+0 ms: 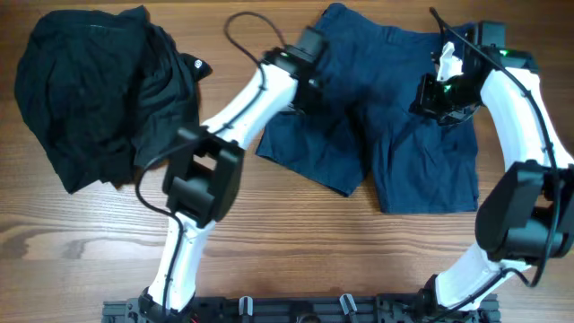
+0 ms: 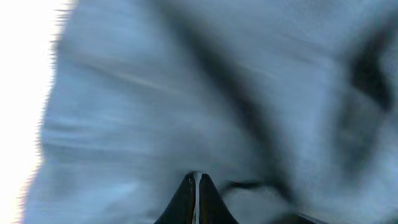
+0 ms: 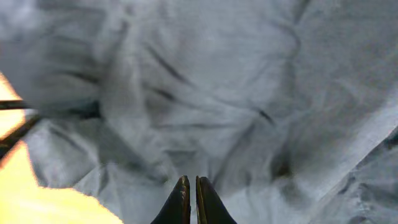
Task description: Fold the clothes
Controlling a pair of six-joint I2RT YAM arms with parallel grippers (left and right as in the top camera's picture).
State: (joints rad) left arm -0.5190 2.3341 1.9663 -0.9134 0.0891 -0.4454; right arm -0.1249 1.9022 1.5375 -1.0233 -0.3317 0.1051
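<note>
The navy-blue shorts (image 1: 395, 126) lie spread and wrinkled at the table's far middle and right, waistband away from me. My left gripper (image 1: 311, 54) sits at their left side, below the waist. In the left wrist view its jaws (image 2: 197, 178) are shut, tips pressed into the blurred blue cloth (image 2: 155, 93), with a crease running off them. My right gripper (image 1: 441, 94) is over the right side of the shorts. There its jaws (image 3: 189, 179) are also shut, with the creased fabric (image 3: 217, 93) gathered at the tips. A white patch (image 1: 448, 61) shows just above it.
A heap of black garments (image 1: 99, 99) fills the far left of the wooden table (image 1: 296, 242). A black cable (image 1: 247, 27) loops behind the left arm. Bare table wood (image 3: 37, 199) shows at the lower left of the right wrist view.
</note>
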